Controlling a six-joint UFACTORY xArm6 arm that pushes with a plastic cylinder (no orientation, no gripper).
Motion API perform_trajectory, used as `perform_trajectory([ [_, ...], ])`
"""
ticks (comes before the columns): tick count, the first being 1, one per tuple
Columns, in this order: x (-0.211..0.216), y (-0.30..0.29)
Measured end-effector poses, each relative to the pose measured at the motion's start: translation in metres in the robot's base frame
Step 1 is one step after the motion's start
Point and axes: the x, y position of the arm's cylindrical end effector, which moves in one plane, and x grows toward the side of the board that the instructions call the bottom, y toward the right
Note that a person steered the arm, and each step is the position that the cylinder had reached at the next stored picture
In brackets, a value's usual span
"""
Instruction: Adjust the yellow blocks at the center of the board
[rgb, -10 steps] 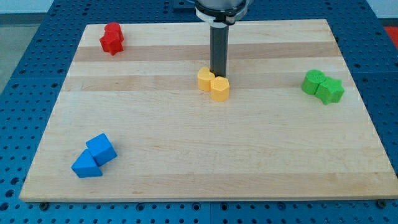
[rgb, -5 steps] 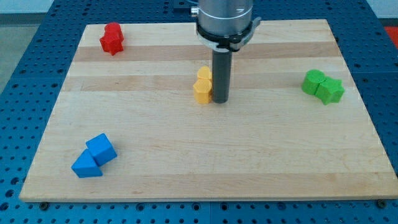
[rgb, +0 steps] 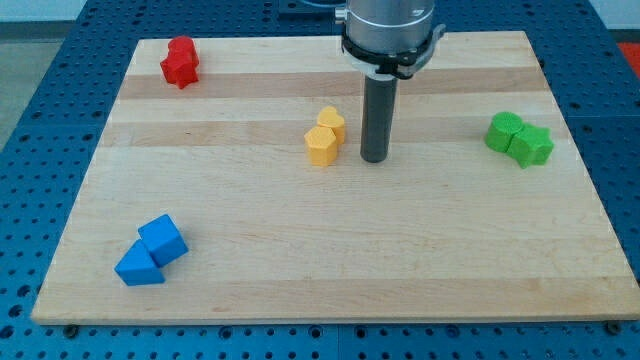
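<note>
Two yellow blocks sit touching near the board's middle: one (rgb: 321, 146) nearer the view's bottom, the other (rgb: 332, 122) just behind it toward the view's top. My tip (rgb: 375, 159) rests on the board to the right of them, a short gap away, not touching either block.
Two red blocks (rgb: 180, 61) lie at the top left. Two green blocks (rgb: 519, 139) lie at the right. Two blue blocks (rgb: 151, 251) lie at the bottom left. The wooden board (rgb: 300, 260) sits on a blue perforated table.
My tip moved from behind the yellow blocks down and to the right. The yellow pair was pushed slightly left and turned, and now stands apart from the tip.
</note>
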Motion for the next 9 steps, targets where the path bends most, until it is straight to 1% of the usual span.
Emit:
perform_trajectory([
  [1,-0.010,-0.008],
  [5,-0.024,-0.040],
  [6,-0.028,-0.025],
  [7,-0.051,-0.002],
  [8,-0.075,-0.008],
  [9,-0.077,-0.052],
])
